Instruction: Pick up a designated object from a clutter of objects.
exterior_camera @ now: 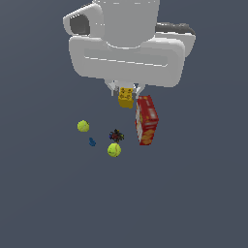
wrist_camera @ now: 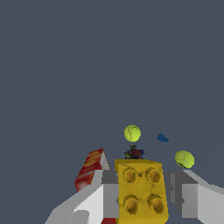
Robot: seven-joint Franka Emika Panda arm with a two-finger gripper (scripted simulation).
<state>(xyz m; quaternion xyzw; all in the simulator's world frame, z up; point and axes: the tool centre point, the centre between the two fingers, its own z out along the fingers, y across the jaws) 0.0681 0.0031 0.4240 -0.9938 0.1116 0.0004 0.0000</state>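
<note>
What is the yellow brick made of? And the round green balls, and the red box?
The yellow brick looks like hard, smooth plastic: moulded studs on top. The two tennis balls look like fuzzy felt, matte yellow-green with a pale seam. The red cracker box is probably printed cardboard: flat faces, sharp edges.

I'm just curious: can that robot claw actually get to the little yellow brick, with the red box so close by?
Yes, it looks so. The end effector already has the yellow brick between its fingers, apparently lifted. The red box stands just beside, on the exterior view's right, but doesn't block it.
</note>
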